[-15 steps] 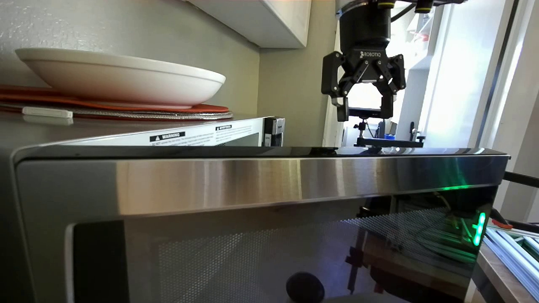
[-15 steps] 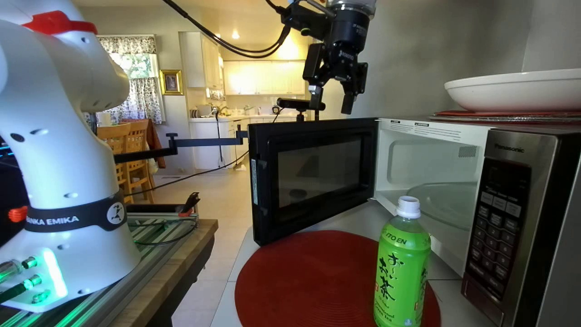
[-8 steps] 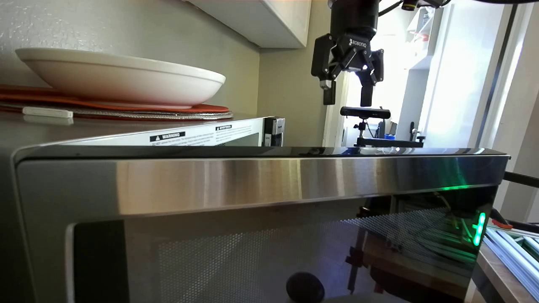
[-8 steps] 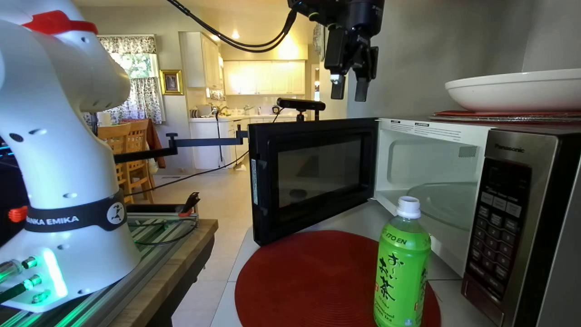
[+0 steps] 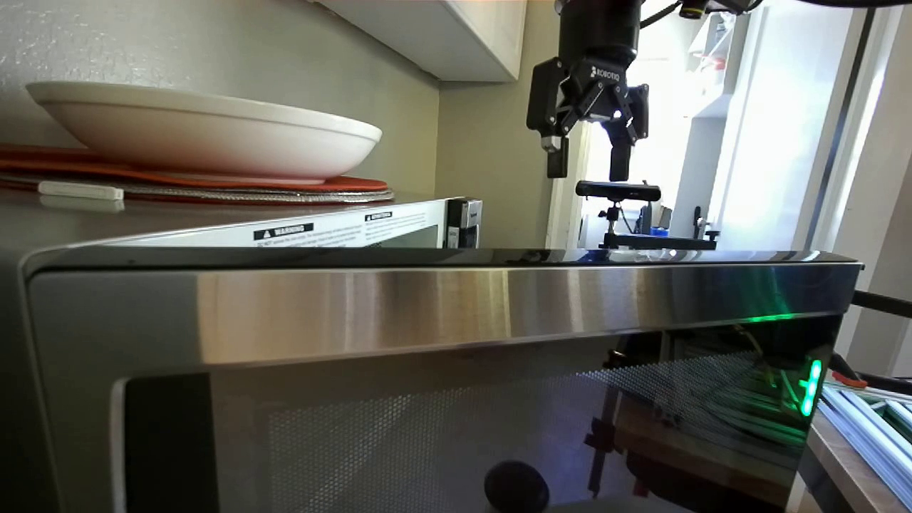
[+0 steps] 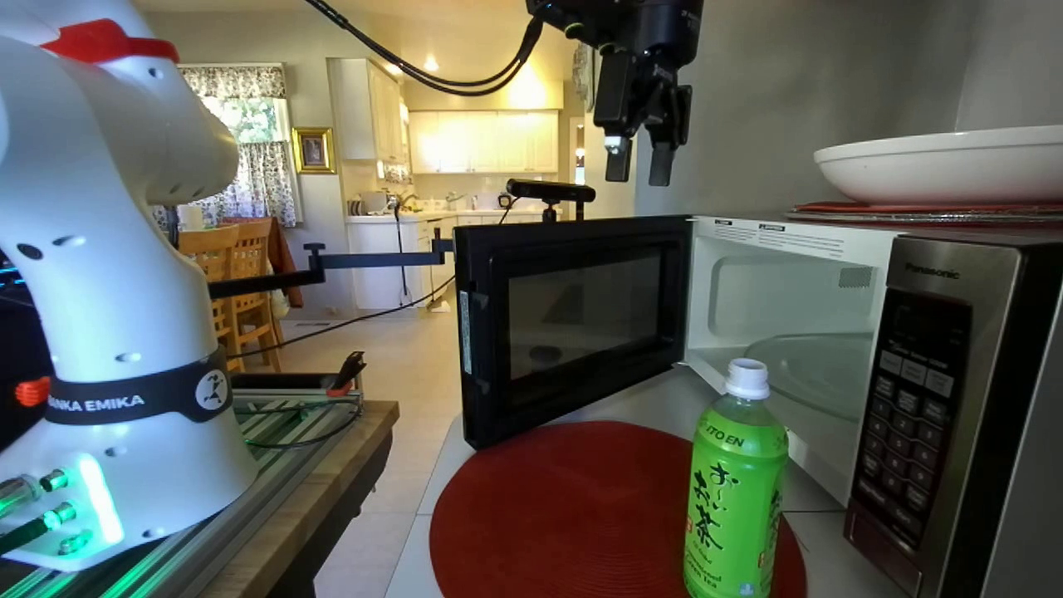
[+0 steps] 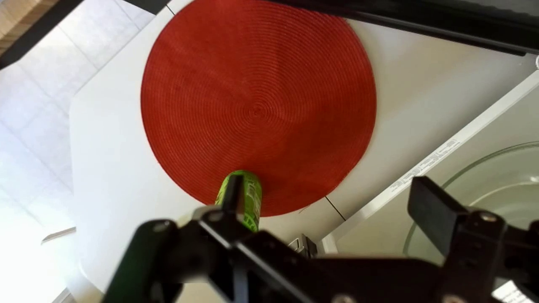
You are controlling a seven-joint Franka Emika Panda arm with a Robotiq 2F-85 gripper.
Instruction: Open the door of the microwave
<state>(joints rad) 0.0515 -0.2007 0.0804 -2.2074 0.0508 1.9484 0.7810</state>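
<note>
The microwave (image 6: 930, 415) stands with its door (image 6: 581, 316) swung wide open. The door's black inner side faces the view, and the white cavity with a glass turntable shows. In an exterior view the door's steel and dark glass outer face (image 5: 427, 306) fills the foreground, with a green reflected light. My gripper (image 5: 588, 160) hangs fingers down, above and apart from the door, and also shows in an exterior view (image 6: 639, 170). In the wrist view the fingers (image 7: 328, 189) are wide apart with nothing between them. A dark strip of the door (image 7: 421, 21) crosses the top right.
A green bottle (image 6: 735, 498) stands on a round red mat (image 6: 565, 498) before the cavity. A white bowl (image 5: 206, 135) rests on mats atop the microwave. A white cupboard (image 5: 463, 35) hangs above. A camera on a stand (image 6: 551, 191) is beyond the door.
Between one second and half a second ago my gripper rose and shifted away sideways over the door. Since then it has stayed still. The door has not moved.
</note>
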